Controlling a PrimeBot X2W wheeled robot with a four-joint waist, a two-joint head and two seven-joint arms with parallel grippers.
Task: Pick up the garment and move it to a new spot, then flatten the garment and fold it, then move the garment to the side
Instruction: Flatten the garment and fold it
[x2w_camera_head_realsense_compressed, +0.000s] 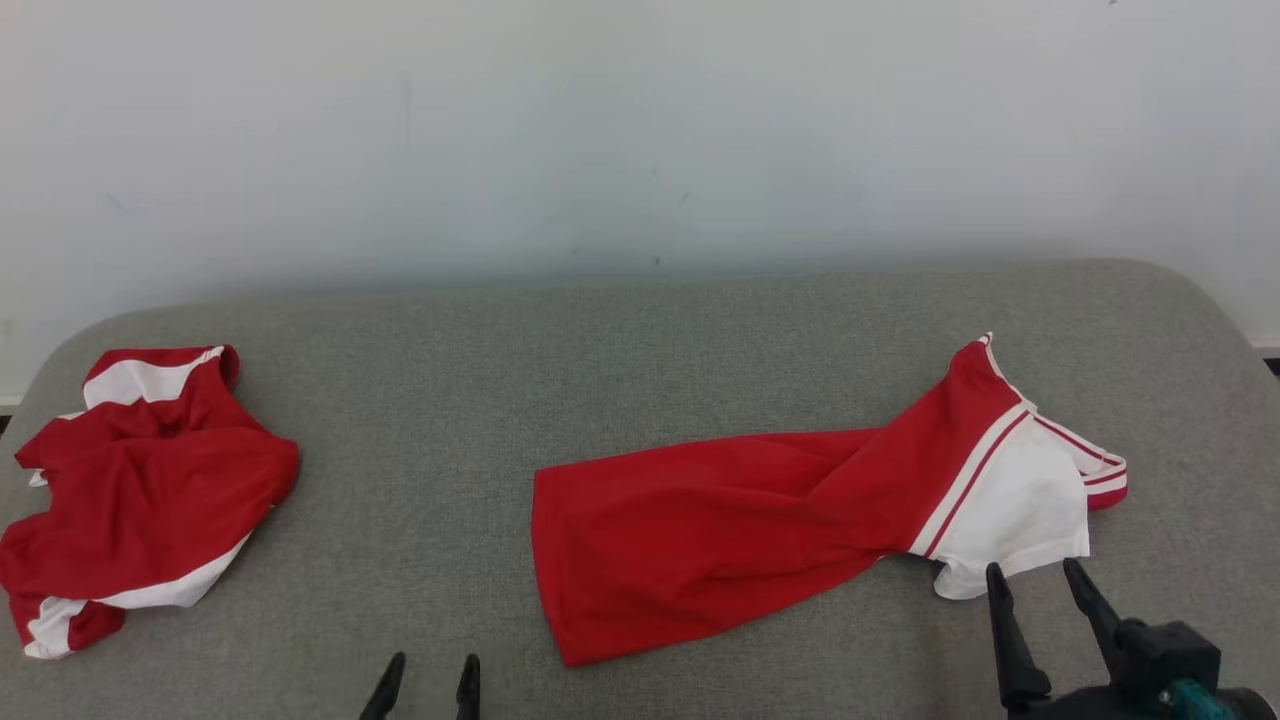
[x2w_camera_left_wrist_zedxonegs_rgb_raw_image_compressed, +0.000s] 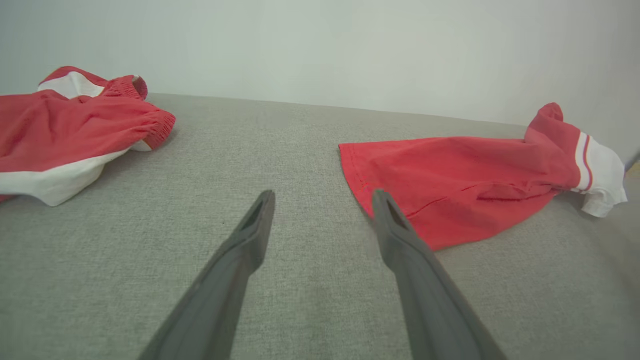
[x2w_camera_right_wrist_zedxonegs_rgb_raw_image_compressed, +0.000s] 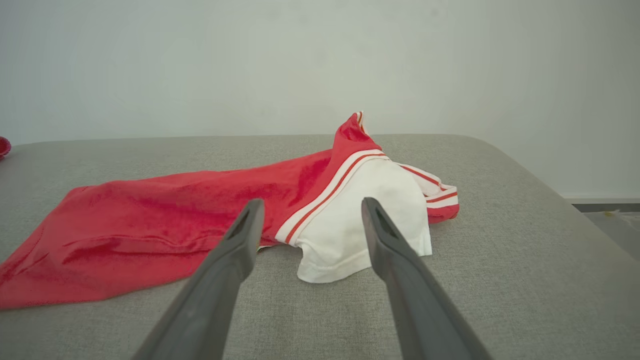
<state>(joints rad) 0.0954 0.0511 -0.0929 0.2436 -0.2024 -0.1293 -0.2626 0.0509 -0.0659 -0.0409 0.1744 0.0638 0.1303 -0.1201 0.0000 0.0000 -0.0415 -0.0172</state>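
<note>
Now, grey fabric bench (x2w_camera_head_realsense_compressed: 640, 350) meets a plain white wall (x2w_camera_head_realsense_compressed: 640, 130); right pincer (x2w_camera_head_realsense_compressed: 1031, 566) and left pincer (x2w_camera_head_realsense_compressed: 435, 658) gape empty near the red-and-white garment (x2w_camera_head_realsense_compressed: 700, 520), the left mostly cut off.

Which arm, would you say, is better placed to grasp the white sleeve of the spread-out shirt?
Right. The right gripper, open, points at the white sleeve, just short of it; the left gripper, also open, sits near the red hem, farther away.

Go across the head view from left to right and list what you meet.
crumpled red-and-white garment → left gripper → long red-and-white garment; the right gripper overlaps that garment's white end, so it is left unplaced.
</note>
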